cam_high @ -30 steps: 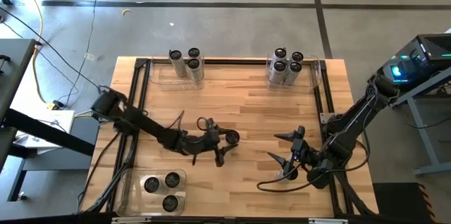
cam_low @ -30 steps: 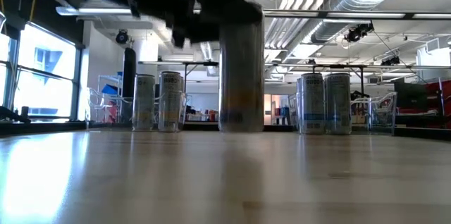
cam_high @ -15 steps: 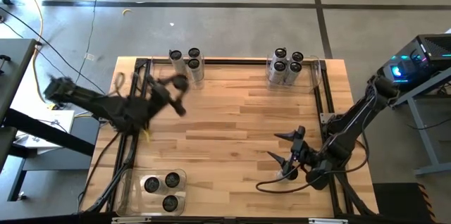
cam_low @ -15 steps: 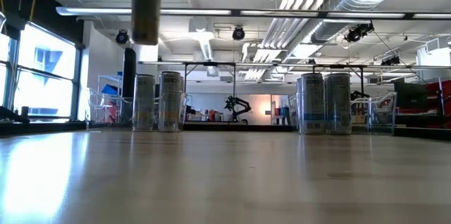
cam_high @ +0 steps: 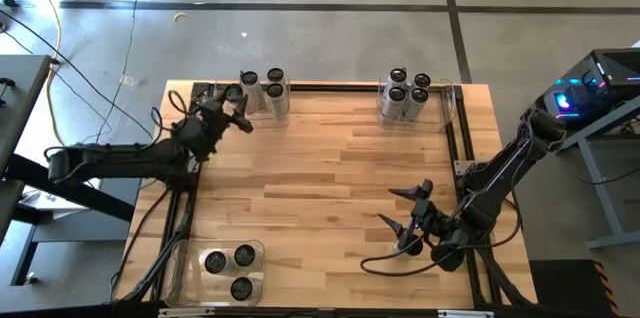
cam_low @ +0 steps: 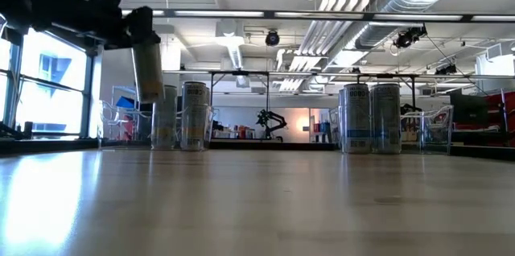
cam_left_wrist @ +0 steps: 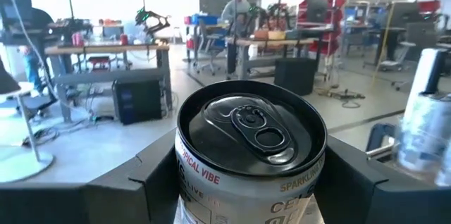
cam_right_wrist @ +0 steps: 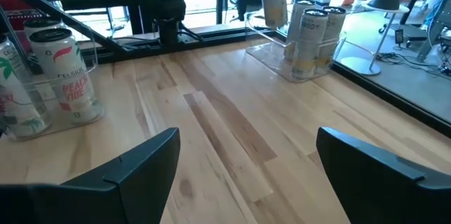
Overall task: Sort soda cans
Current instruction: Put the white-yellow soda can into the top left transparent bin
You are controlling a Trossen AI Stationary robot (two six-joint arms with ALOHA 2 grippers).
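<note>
My left gripper [cam_high: 230, 108] is shut on one soda can [cam_high: 234, 93] and holds it in the air at the table's far left. It is just beside the clear bin [cam_high: 225, 108] where three cans [cam_high: 268, 84] stand upright. In the low view the held can [cam_low: 147, 67] hangs above and in front of those cans [cam_low: 181, 116]. Several cans [cam_high: 405, 93] stand in the far right bin, and three [cam_high: 230, 263] stand in the near left bin. My right gripper [cam_high: 388, 208] is open over the table's near right part, with nothing between its fingers [cam_right_wrist: 141, 164]. My left gripper pinches the can's side wall [cam_left_wrist: 211, 182] just below the top rim, one finger [cam_left_wrist: 151, 182] on each side. The fingers lie level and come from the table's left. The can stands nearly upright, its dark top [cam_left_wrist: 250, 129] up, lifted clear of the table.
A black frame [cam_high: 330, 86] runs around the wooden table top [cam_high: 320, 178]. The three clear bins stand at the far left, far right and near left. Cables lie beside my right arm [cam_high: 490, 188]. Bare wood spans the middle of the table.
My left gripper has swung with the can from the table's middle toward the far left corner and up. It has ended beside the far left bin. The can has stayed about upright between the fingers and clear of the table.
</note>
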